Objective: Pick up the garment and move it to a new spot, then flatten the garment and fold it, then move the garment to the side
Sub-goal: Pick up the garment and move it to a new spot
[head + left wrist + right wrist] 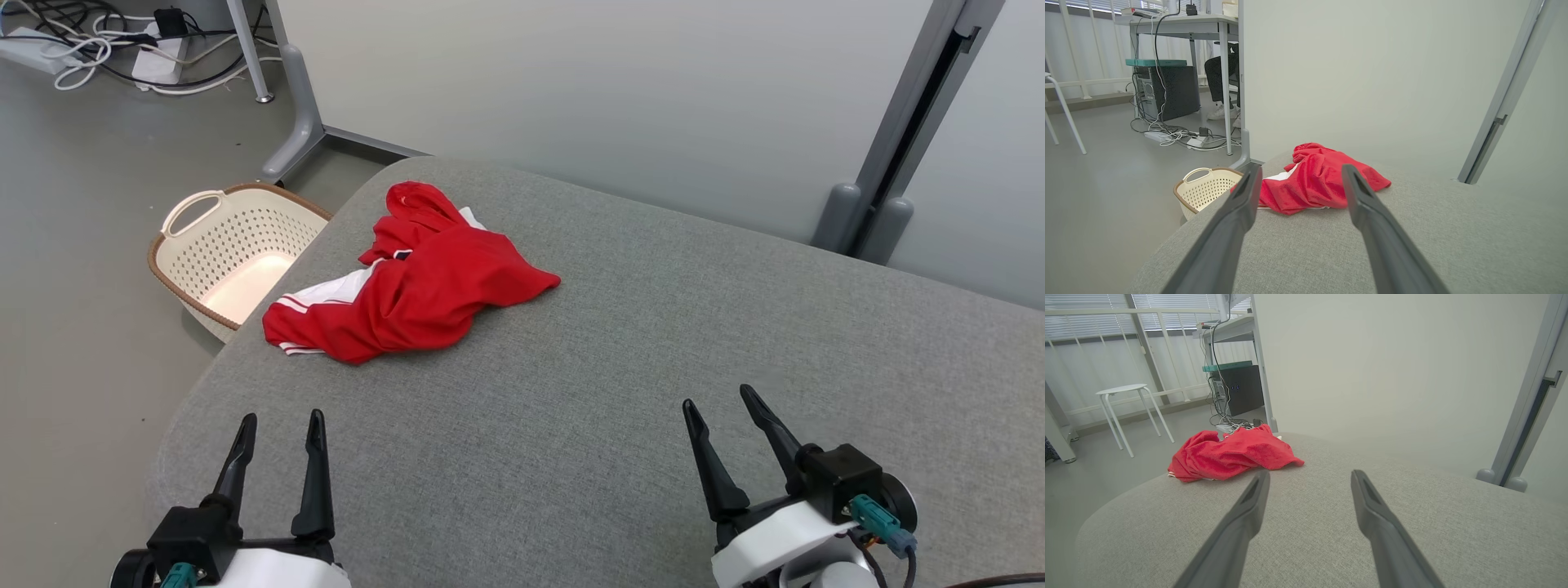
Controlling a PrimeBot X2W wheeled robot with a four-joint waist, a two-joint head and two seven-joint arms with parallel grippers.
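Left claw [282,418]: fingers spread, empty, low over the near left corner of the padded table [571,425]. Right claw [718,398]: likewise spread and empty, over the near edge, further right. Both pointed toward the far edge, clear of any cloth.

Garment [416,294]: red with white striped trim, crumpled in a heap by the left edge, toward the far left corner. Well apart from both claws, nearer the left one. Striped end close to the table's rim. Basket [245,237] on the floor just beside that edge.

Handling, judged: light, soft, limp; no stiffness, so likely to sag and drape once lifted. Smooth-looking knit, possibly slippery, so pinch deep. Best hold probably the raised fold atop the heap, or the striped hem. Shallow nip: risk of catching one layer only.
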